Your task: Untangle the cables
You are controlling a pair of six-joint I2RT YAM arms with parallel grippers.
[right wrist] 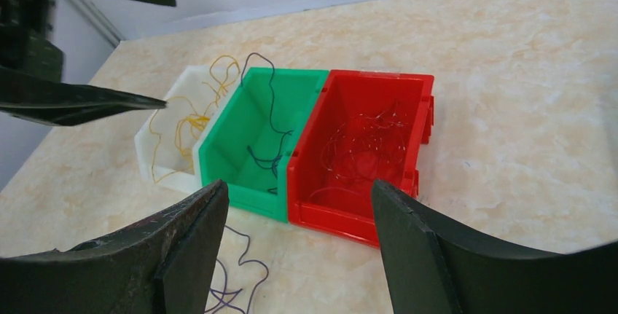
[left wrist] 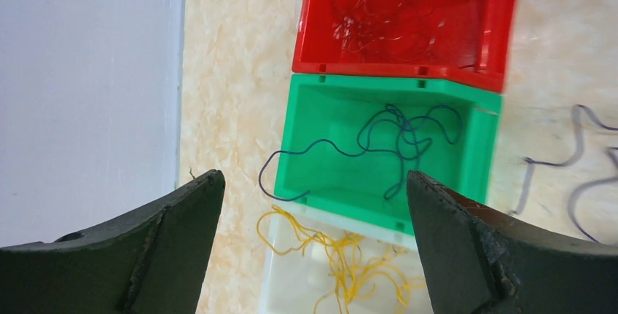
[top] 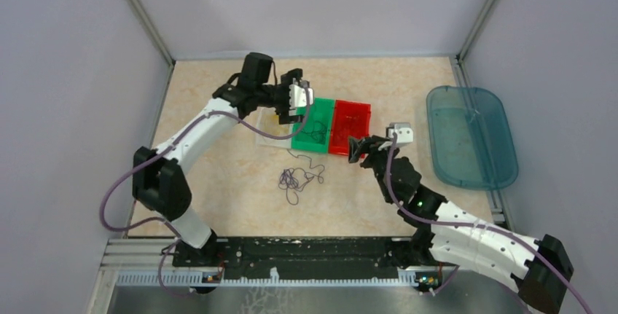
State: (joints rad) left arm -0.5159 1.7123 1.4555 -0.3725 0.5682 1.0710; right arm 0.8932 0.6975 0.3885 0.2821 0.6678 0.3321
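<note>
The left gripper (left wrist: 313,175) hangs with jaws spread wide and empty above the green plastic bin (left wrist: 477,154), where a thin dark purple cable (left wrist: 401,143) coils, one end trailing over the rim. Lower in the frame a yellow cable (left wrist: 342,263) lies in the white plastic bin (left wrist: 284,292). Above, a thin red cable (left wrist: 379,15) fills the red plastic bin (left wrist: 495,30). The right gripper (right wrist: 299,184), less wide open and empty, faces the red bin. A purple cable tangle (top: 295,181) lies loose on the beige table (top: 218,183), just below the bins in the overhead view.
</note>
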